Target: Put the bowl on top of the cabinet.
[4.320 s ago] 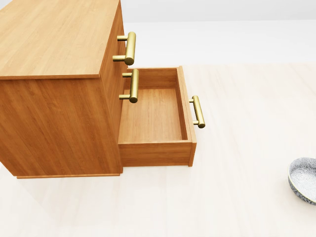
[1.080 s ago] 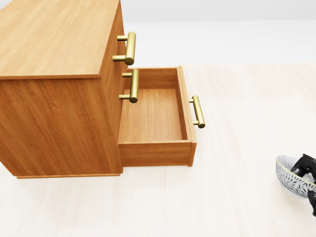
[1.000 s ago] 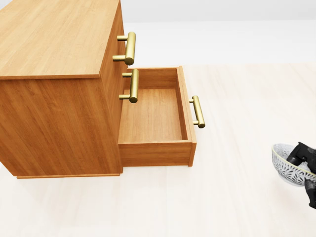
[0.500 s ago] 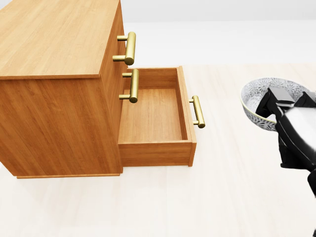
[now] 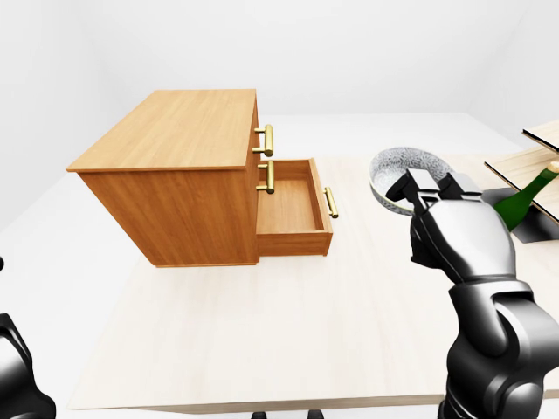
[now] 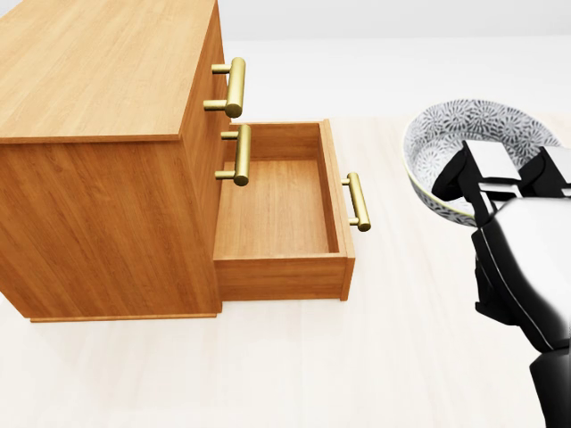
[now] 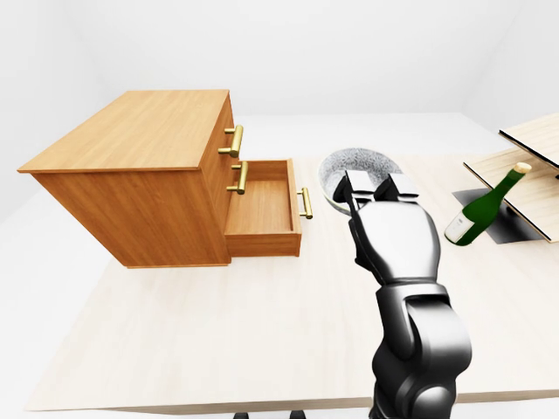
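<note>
The bowl (image 6: pixel 464 138) is white with a grey flower pattern and hangs in the air at the right of the head view, tilted toward the cabinet. My right hand (image 6: pixel 500 183) is shut on its near rim, black fingers (image 6: pixel 486 174) hooked over the edge. The wooden cabinet (image 6: pixel 98 62) fills the left of the head view, its flat top bare. Its lowest drawer (image 6: pixel 277 209) is pulled out and holds nothing. The bowl is to the right of the drawer, about level with the cabinet's top. Of my left arm (image 5: pixel 17 375) only a dark part shows at the bottom left of the left-eye view.
A green bottle (image 7: pixel 480 209) stands at the right of the right-eye view beside wooden boards (image 7: pixel 524 153) and a dark tray (image 5: pixel 533 229). Brass handles (image 6: pixel 234 86) stick out from the cabinet's drawers. The light wooden table (image 5: pixel 262 332) spreads below the cabinet.
My right hand took hold of the bowl at the table's right and has lifted it up and to the left, toward the cabinet. The camera has not moved.
</note>
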Tool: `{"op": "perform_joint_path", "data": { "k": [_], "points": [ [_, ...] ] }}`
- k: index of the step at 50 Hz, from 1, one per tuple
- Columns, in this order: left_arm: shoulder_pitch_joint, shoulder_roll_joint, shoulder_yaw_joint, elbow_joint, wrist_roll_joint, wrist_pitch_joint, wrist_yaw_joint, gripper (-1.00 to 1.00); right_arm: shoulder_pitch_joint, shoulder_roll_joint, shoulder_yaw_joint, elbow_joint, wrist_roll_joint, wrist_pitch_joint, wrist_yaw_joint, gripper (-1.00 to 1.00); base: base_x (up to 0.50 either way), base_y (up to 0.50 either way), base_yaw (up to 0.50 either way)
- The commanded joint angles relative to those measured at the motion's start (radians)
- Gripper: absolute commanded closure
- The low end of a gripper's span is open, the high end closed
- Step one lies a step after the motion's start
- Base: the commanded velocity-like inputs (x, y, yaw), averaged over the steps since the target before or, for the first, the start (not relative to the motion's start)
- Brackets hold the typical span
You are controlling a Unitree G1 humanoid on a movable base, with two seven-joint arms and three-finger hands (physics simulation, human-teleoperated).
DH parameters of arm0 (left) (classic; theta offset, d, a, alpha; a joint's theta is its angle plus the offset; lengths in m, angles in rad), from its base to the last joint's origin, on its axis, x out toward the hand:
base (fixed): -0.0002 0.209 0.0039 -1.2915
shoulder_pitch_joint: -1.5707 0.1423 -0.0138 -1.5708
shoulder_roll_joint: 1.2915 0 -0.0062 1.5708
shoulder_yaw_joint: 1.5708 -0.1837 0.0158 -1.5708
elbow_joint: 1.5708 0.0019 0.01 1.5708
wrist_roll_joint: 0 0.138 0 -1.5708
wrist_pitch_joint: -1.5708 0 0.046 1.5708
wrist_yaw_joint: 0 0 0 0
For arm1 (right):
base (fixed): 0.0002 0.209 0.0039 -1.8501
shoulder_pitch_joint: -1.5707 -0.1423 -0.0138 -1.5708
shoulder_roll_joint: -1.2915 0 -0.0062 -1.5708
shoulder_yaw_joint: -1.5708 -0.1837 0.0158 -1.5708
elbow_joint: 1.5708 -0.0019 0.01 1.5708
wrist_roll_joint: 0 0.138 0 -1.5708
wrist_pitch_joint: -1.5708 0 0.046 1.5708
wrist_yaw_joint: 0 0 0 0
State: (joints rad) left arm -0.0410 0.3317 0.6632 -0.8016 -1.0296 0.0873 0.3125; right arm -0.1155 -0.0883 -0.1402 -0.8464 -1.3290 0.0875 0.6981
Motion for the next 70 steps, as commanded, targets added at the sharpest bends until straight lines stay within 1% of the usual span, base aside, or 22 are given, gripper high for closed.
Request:
{"op": "perform_joint_path", "data": {
  "k": [1,8,11,13,14,16,17,20,21,23,27,33,40,47,49,50,53,58,61,66,67,70],
  "points": [
    [0.0,-0.001,-0.001,0.0,0.001,0.0,-0.001,-1.0,0.016,0.037,0.01,-0.06,-0.07,0.0,0.0,1.0,0.0,0.0,0.0],
    [0.0,-0.001,-0.001,0.0,0.001,0.0,-0.001,-1.0,0.016,0.036,0.01,-0.06,-0.07,0.0,0.0,1.0,0.0,0.0,0.0],
    [0.007,-0.015,-0.018,-0.007,0.023,0.0,-0.012,-1.0,0.075,0.055,0.02,-0.065,-0.01,0.0,0.0,1.0,0.0,0.0,0.0],
    [0.014,-0.021,-0.017,-0.024,0.022,0.0,-0.015,-1.0,0.08,0.04,0.011,-0.034,-0.013,0.0,0.0,1.0,0.0,0.0,0.0],
    [0.017,-0.023,-0.015,-0.029,0.022,0.0,-0.017,-1.0,0.054,0.028,0.008,-0.024,-0.024,0.0,0.0,1.0,0.0,0.0,0.0],
    [0.011,-0.02,-0.012,-0.021,0.02,0.0,-0.018,-1.0,-0.07,-0.03,0.01,0.027,-0.1,0.0,0.0,1.0,0.0,0.0,0.0],
    [0.01,-0.019,-0.011,-0.019,0.02,0.0,-0.017,-1.0,-0.1,-0.043,0.014,0.042,-0.11,0.0,0.0,1.0,0.0,0.0,0.0],
    [0.008,-0.014,-0.003,-0.019,0.009,0.0,-0.011,-1.0,-0.216,-0.11,0.066,0.136,-0.108,0.0,0.0,1.0,0.0,0.0,0.0],
    [0.01,-0.014,-0.002,-0.022,0.007,0.0,-0.01,-1.0,-0.287,-0.125,0.088,0.193,-0.104,0.0,0.0,1.0,0.0,0.0,0.0],
    [0.012,-0.014,-0.003,-0.023,0.007,0.0,-0.011,-1.0,-0.36,-0.132,0.111,0.25,-0.093,0.0,0.0,1.0,0.0,0.0,0.0],
    [0.011,-0.014,-0.003,-0.024,0.006,0.0,-0.01,-1.0,-0.498,-0.122,0.131,0.367,-0.087,0.0,0.0,1.0,0.0,0.0,0.0],
    [0.009,-0.01,0.002,-0.022,-0.002,0.0,-0.006,-1.0,-0.644,-0.118,0.099,0.521,-0.077,0.0,0.0,1.0,0.0,0.0,0.0],
    [0.004,-0.004,0.001,-0.005,0.001,0.0,-0.006,-1.0,-0.791,-0.124,0.1,0.681,-0.031,0.0,0.0,1.0,0.0,0.0,0.0],
    [0.001,0.003,0.008,-0.005,-0.01,0.0,0.002,-1.0,-0.906,-0.131,0.117,0.837,0.018,0.0,0.0,1.0,0.0,0.0,0.0],
    [0.004,-0.001,0.001,-0.006,-0.001,0.0,-0.002,-1.0,-0.963,-0.136,0.12,0.903,0.036,0.0,0.0,1.0,0.0,0.0,0.0],
    [0.004,-0.002,0.001,-0.006,0.0,0.0,-0.002,-1.0,-0.967,-0.136,0.12,0.908,0.038,0.0,0.0,1.0,0.0,0.0,0.0],
    [0.006,-0.004,-0.002,-0.012,0.003,0.0,-0.002,-1.0,-1.031,-0.137,0.13,0.989,0.065,0.0,0.0,1.0,0.0,0.0,0.0],
    [0.008,-0.013,-0.014,-0.014,0.02,0.0,-0.009,-1.0,-1.166,-0.115,0.15,1.165,0.115,0.0,0.0,1.0,0.0,0.0,0.0],
    [0.003,-0.01,-0.007,-0.017,0.011,0.0,-0.002,-1.0,-1.228,-0.092,0.159,1.25,0.135,0.0,0.0,1.0,0.0,0.0,0.0],
    [0.013,-0.014,-0.004,-0.026,0.008,0.0,-0.006,-1.0,-1.296,-0.055,0.174,1.346,0.172,0.0,0.0,1.0,0.0,0.0,0.0],
    [0.013,-0.014,-0.002,-0.029,0.004,0.0,-0.004,-1.0,-1.329,-0.035,0.175,1.393,0.188,0.0,0.0,1.0,0.0,0.0,0.0],
    [0.013,-0.017,-0.008,-0.028,0.012,0.0,-0.007,-1.0,-1.377,-0.016,0.18,1.466,0.221,0.0,0.0,1.0,0.0,0.0,0.0]
  ]
}}
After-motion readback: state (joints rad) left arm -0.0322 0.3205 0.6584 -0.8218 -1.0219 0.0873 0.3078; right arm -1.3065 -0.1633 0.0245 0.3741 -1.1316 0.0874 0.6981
